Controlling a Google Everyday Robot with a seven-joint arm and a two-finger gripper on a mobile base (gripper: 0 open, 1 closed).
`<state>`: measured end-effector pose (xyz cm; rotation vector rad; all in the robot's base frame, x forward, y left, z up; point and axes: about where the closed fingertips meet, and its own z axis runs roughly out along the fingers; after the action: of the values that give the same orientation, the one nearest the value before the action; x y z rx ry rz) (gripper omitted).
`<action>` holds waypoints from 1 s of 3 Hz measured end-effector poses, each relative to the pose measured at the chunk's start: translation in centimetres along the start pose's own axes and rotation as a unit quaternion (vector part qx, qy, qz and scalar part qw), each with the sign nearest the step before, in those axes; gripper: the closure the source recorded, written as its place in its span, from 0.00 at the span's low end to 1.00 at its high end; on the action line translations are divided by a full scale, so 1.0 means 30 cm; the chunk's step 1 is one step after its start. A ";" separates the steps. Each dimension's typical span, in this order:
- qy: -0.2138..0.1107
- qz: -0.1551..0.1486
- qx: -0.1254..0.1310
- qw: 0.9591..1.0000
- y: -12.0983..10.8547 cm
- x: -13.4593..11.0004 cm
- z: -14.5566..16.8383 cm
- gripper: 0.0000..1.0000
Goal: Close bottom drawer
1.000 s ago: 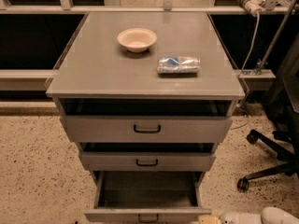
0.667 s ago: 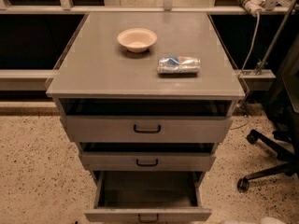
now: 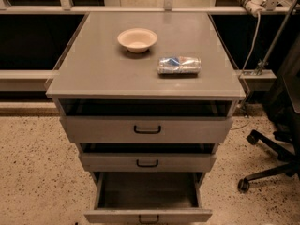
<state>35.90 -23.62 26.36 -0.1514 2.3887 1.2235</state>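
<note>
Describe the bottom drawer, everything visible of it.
The bottom drawer is the lowest of three in the grey cabinet and stands pulled well out. It looks like grey painted metal: a shallow front with a small dark loop handle at its centre, partly cut off by the picture's lower edge, two side walls and a flat floor. Nothing shows inside. It sits level, square to the cabinet. The gripper is not in view, and nothing touches the drawer.

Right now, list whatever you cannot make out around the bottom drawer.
End effector: outside the camera view, so its position is unknown.
Bottom drawer: front and handle partly cut off by the lower frame edge.
Top drawer and middle drawer: interiors in shadow under the overhang above.
Drink can: markings too small to read.
</note>
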 end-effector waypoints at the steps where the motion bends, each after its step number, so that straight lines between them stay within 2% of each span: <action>1: -0.028 -0.024 -0.018 0.999 -0.087 -0.018 0.045 1.00; 2: -0.041 -0.037 -0.022 0.998 -0.150 -0.059 0.081 1.00; 3: -0.034 -0.049 -0.017 0.998 -0.193 -0.094 0.139 1.00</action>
<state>41.53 -24.09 21.18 -0.2316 2.2764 1.2044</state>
